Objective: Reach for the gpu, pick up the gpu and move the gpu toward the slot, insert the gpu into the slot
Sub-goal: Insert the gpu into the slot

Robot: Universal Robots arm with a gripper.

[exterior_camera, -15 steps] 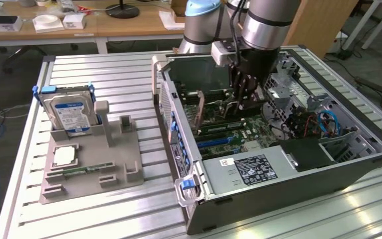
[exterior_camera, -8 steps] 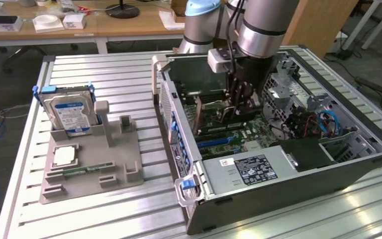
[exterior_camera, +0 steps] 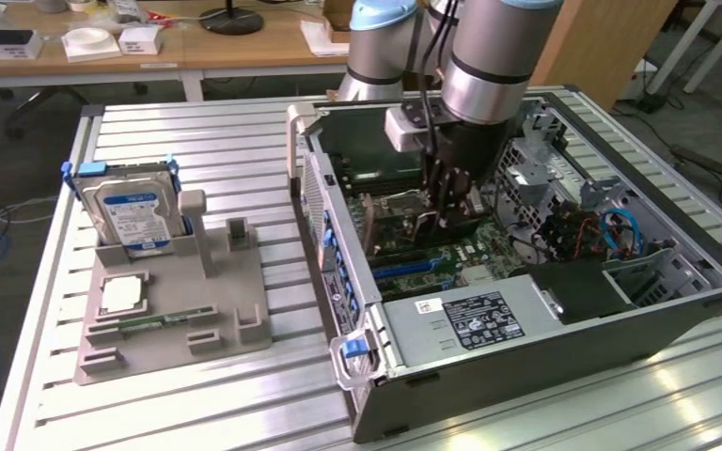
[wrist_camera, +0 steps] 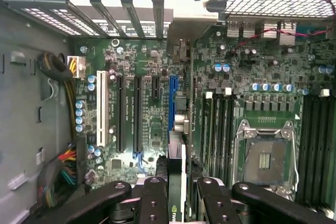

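My gripper [exterior_camera: 449, 218] reaches down inside the open computer case [exterior_camera: 662, 319], just above the motherboard. In the wrist view its black fingers [wrist_camera: 154, 200] are shut on the gpu [wrist_camera: 176, 182], a thin card seen edge-on that runs away from the fingers toward the case's rear brackets. The blue slot [wrist_camera: 171, 103] lies on the green motherboard, directly beside the card's edge. The card stands upright and lines up closely with that slot. I cannot tell whether its lower edge touches the slot.
A white slot [wrist_camera: 102, 108], black slots [wrist_camera: 137, 111], memory slots [wrist_camera: 218, 124] and the processor socket [wrist_camera: 265, 158] flank the blue slot. Cable bundles [wrist_camera: 63, 166] hang by the case wall. Outside, a grey holder [exterior_camera: 173, 310] carries a hard drive [exterior_camera: 135, 211] and a processor chip [exterior_camera: 123, 293].
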